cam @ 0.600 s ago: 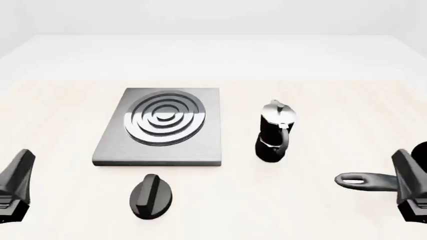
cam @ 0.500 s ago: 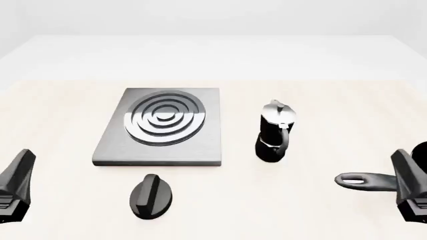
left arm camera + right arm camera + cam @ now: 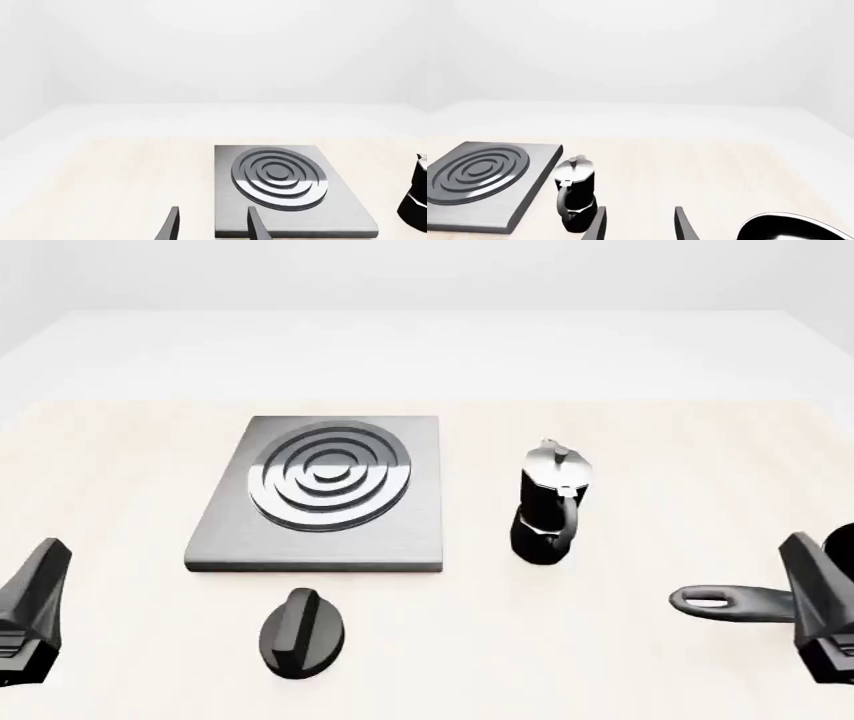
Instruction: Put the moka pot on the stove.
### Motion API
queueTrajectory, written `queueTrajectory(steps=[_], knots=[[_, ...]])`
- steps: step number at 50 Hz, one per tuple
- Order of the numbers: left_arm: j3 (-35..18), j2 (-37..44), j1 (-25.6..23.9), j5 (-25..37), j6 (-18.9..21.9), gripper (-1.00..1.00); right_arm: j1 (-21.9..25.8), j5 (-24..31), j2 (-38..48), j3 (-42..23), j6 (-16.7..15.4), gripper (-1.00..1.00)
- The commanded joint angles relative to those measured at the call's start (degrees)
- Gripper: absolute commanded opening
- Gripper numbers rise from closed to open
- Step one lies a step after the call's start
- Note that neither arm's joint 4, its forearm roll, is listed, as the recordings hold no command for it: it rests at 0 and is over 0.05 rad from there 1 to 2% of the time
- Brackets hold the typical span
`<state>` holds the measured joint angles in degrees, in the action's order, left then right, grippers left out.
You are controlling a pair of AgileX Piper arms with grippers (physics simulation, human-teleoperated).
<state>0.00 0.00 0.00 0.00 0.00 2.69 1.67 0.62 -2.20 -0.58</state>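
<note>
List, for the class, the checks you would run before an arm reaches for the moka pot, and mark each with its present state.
1. Moka pot upright on the table, apart from the stove: ok.
2. Burner rings free of objects: ok.
3. Right gripper open and holding nothing: ok.
4. Left gripper open, back at the near edge: ok.
5. Pot's handle faces the arms' side: ok.
6. Pan handle lies near the right arm, so its path may be crowded: cannot tell.
7. Black oval knob sits in front of the stove, off the pot's route: ok.
</note>
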Motion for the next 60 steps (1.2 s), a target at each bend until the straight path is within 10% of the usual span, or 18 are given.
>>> queueTrajectory(steps=[1, 60], knots=[[0.0, 0.0, 0.0, 0.0, 0.0, 1.00, 2.6, 1.7, -0.2, -2.0, -0.4, 1.00], [0.0, 0.0, 0.0, 0.0, 0.0, 1.00, 13.2, -10.9, 16.3, -4.5, -2.1, 1.00]])
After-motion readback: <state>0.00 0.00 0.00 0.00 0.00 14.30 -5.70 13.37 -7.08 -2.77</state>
